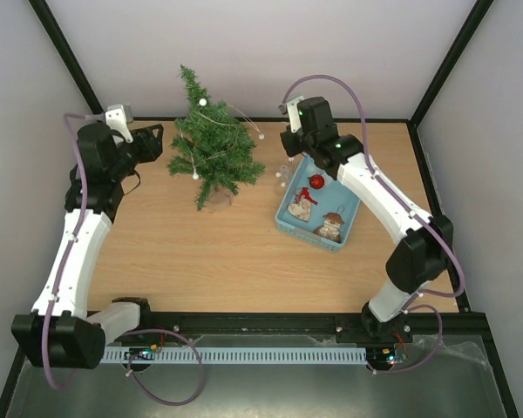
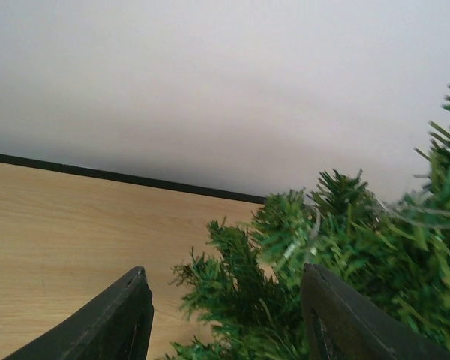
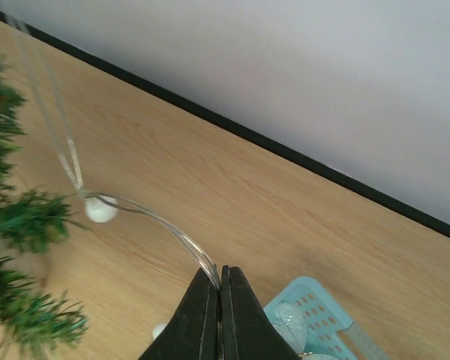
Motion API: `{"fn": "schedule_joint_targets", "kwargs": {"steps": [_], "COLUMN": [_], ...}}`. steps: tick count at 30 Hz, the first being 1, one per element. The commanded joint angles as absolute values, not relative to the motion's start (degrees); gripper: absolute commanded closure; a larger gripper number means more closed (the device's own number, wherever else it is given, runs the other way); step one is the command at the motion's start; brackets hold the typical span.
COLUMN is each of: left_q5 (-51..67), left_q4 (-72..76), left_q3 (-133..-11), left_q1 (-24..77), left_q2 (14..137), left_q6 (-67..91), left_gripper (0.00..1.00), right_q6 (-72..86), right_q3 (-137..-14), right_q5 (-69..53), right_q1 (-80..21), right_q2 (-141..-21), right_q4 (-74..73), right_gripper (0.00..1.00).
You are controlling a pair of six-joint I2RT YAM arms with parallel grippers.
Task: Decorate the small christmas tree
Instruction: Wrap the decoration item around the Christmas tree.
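- The small christmas tree [image 1: 211,144] stands upright on the wooden table [image 1: 209,261], toward 11 o'clock from the table's middle in the top view.
- A clear bead string [image 1: 261,135] with white beads lies over its branches and trails off toward 3 o'clock.
- The left gripper [image 1: 157,141] sits at the tree's 9 o'clock. In the left wrist view its fingers [image 2: 124,315] are spread wide, with green branch tips between them; we cannot tell whether they touch.
- The right gripper [image 3: 220,274] has its fingers pressed together, pinching the bead string; one white bead [image 3: 100,209] hangs just beside the branches.
- The light blue basket [image 1: 283,222] lies at the tree's 4 o'clock, holding a red ball [image 1: 315,181] and other ornaments.
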State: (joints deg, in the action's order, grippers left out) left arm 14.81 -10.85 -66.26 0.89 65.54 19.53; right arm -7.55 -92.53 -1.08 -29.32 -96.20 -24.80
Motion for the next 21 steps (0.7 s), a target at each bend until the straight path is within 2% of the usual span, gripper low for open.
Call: {"fn": "schedule_joint_targets", "kwargs": {"steps": [1, 14, 21], "left_q5": [12.8, 9.1, 8.9], "left_q4": [-9.5, -10.5, -12.0], "left_q3": [-62.6, -54.7, -53.8], "left_q1": [3.1, 12.4, 13.0], "left_q2": [62.1, 56.5, 55.4], "left_q6": [19.7, 19.5, 18.4], "left_gripper": [0.45, 0.45, 0.46], "right_q6": [-3.6, 6.3, 11.9], "right_q3": [-88.5, -82.7, -74.9], "right_q5": [-4.3, -14.0, -21.4], "right_q1": [-30.7, -36.4, -37.7], "right_q2": [-90.8, -84.2, -81.6], "right_q4": [-23.5, -20.0, -9.8], "right_gripper": [0.98, 0.98, 0.98]}}
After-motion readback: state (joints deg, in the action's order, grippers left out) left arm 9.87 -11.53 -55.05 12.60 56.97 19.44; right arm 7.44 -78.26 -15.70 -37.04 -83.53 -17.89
